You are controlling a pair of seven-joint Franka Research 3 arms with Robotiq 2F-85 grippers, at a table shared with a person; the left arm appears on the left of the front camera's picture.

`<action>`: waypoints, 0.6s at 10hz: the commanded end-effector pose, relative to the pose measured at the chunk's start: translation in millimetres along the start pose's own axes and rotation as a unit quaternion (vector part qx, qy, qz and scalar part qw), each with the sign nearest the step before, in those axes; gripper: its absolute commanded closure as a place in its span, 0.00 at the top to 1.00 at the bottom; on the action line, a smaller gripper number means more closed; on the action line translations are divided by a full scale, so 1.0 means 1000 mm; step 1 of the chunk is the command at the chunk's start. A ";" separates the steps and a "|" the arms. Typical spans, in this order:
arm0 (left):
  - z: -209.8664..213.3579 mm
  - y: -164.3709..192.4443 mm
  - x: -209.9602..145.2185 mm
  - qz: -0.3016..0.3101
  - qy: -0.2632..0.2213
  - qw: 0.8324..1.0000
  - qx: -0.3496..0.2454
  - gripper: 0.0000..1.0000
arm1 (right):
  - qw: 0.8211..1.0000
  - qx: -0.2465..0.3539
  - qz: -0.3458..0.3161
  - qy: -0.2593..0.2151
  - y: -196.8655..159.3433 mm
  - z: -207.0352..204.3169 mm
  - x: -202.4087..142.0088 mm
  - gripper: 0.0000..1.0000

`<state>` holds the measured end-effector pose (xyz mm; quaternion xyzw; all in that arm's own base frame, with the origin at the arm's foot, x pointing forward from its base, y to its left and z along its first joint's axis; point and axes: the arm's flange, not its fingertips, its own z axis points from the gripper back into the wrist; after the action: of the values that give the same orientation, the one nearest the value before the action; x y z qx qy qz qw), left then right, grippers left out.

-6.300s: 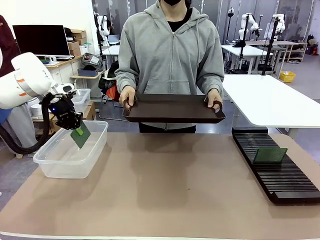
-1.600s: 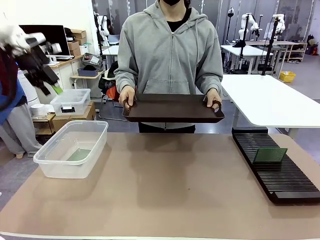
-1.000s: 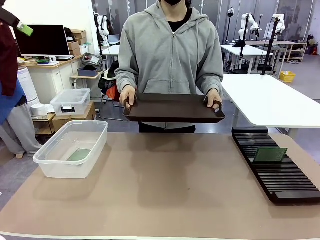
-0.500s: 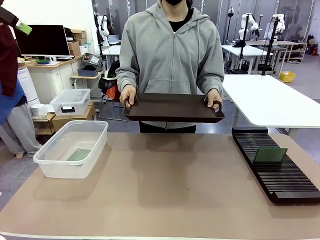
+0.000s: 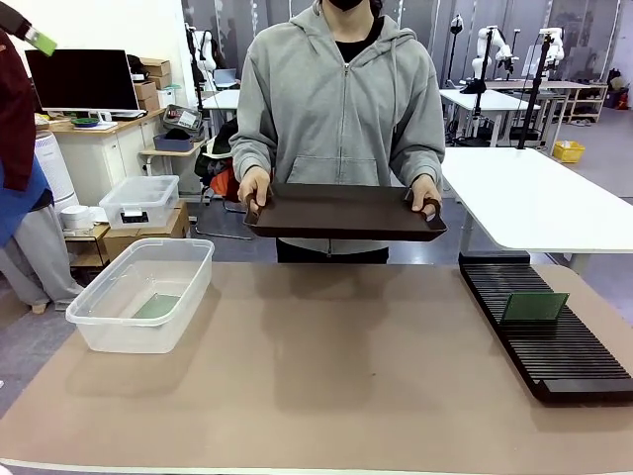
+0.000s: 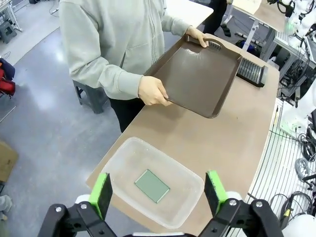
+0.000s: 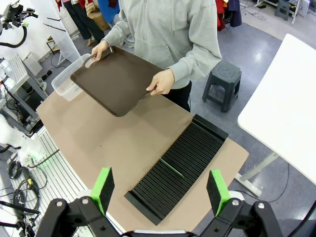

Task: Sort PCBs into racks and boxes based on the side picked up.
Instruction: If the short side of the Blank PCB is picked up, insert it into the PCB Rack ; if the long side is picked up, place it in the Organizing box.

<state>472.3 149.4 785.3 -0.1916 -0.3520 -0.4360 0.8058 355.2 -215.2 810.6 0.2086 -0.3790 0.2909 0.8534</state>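
One PCB (image 5: 156, 307) lies flat on the floor of the clear box (image 5: 94, 319) at the table's left. It shows pale grey-green from above as the PCB (image 6: 152, 185) inside the box (image 6: 123, 148). A second PCB (image 5: 534, 308) stands on edge in a slot of the black rack (image 5: 564, 371) at the right. That PCB (image 7: 171, 167) in the rack (image 7: 197, 143) also appears from above. My left gripper (image 6: 158, 192) hangs open high above the box, one of its green pads (image 5: 42, 42) at the picture's top left. My right gripper (image 7: 160, 190) is open high above the rack.
A person at the far side holds a dark brown tray (image 5: 344, 213) in both hands above the table's far edge. A small lidded box (image 5: 138, 201) sits on a stand behind the clear box. A white table (image 5: 534, 198) stands beyond the rack.
The left gripper let the PCB go into the box and rose up and away to the left. Over the last second its pad only shifted slightly at the top left.
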 end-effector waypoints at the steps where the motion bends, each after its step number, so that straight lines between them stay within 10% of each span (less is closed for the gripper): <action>1: 0.029 -0.014 0.015 -0.004 0.031 0.999 0.008 1.00 | 1.000 0.006 -0.001 -0.003 0.002 0.000 0.000 1.00; 6: 0.061 -0.035 0.029 -0.076 0.034 0.996 0.016 1.00 | 1.000 0.006 -0.001 -0.003 0.002 0.000 0.000 1.00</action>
<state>428.6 143.3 846.3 -0.1420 -0.3427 -0.4761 0.7973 355.1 -215.2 810.6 0.2086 -0.3790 0.2909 0.8534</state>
